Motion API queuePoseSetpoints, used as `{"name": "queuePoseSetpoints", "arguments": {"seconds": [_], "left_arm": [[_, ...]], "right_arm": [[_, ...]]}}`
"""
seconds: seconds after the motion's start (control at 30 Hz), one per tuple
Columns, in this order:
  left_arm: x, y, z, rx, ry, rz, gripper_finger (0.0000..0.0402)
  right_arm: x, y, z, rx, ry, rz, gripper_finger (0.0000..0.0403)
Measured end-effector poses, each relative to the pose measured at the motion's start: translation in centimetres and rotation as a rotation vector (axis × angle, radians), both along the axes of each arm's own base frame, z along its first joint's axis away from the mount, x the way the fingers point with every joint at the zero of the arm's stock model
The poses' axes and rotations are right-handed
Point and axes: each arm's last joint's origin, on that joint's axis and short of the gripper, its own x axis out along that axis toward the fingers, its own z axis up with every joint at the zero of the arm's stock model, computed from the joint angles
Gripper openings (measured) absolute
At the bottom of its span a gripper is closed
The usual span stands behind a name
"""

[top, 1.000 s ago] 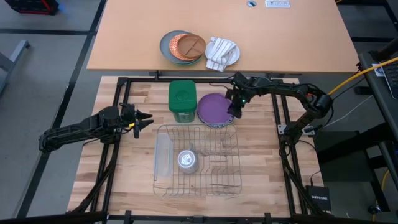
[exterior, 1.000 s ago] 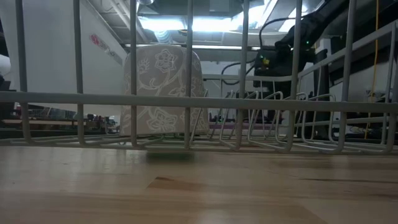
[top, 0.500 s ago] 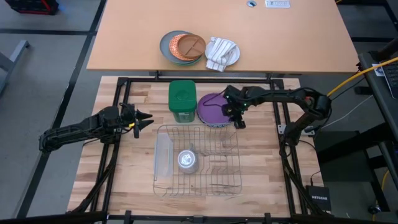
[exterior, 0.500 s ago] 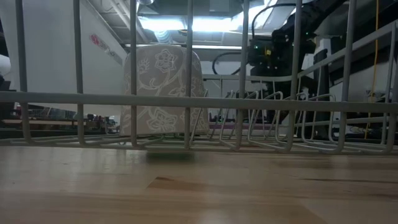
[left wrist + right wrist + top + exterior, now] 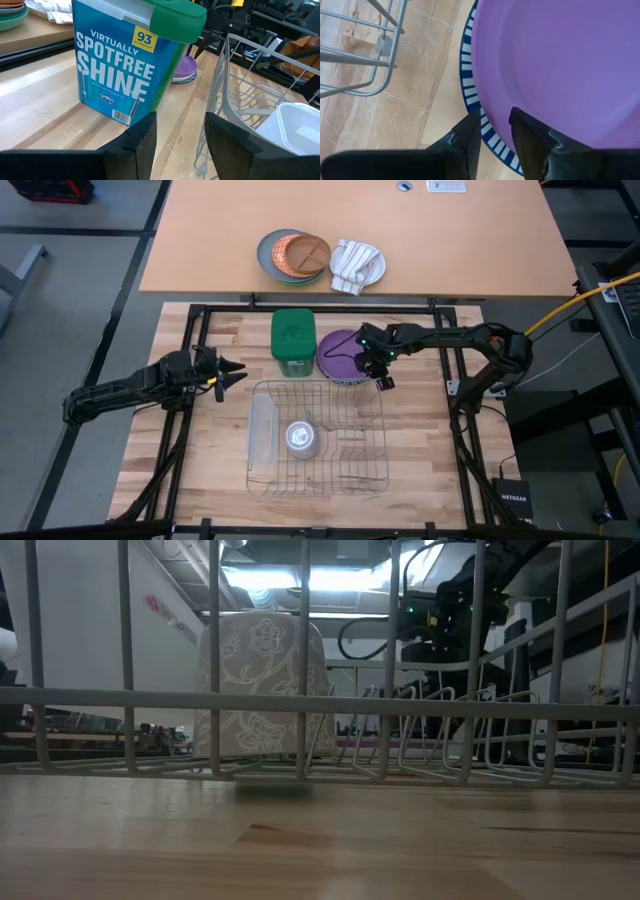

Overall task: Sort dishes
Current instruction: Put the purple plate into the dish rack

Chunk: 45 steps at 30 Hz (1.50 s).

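**Purple plate on top of the stack, right gripper at its rim**

Purple plate (image 5: 341, 353) lies flat on a butcher-block table (image 5: 170, 450), just past the wire dish rack (image 5: 318, 438) and touching or nearly touching the green-lidded detergent tub (image 5: 293, 340) at its 9 o'clock. Beyond the wood surface stands a larger tan table (image 5: 450, 240) carrying a grey plate (image 5: 272, 253), an orange-brown divided plate (image 5: 302, 253) and a cloth-covered white plate (image 5: 357, 265); grey floor surrounds both.

The purple plate is smooth and plain, sitting on a white plate with dark radial stripes (image 5: 472, 97) whose striped rim peeks out around its edge. A third plate may lie underneath, but the views do not settle it.

The right gripper (image 5: 494, 122) hovers over the purple plate's rim at about 3 o'clock, fingers slightly apart and holding nothing. The left gripper (image 5: 228, 368) waits at the rack's 10 o'clock, jaws apart. Inside the rack stands a patterned white cup (image 5: 264, 685).
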Motion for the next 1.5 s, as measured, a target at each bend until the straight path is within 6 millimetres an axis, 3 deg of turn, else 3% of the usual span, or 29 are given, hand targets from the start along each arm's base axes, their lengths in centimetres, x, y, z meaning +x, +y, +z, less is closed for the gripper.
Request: {"name": "queuePoseSetpoints", "arguments": {"seconds": [1.5], "left_arm": [[0.00, 0.00, 0.00, 0.000, 0.000, 0.000, 0.0155]], "right_arm": [[0.02, 0.18, 0.03, 0.053, -0.014, 0.006, 0.0111]]}}
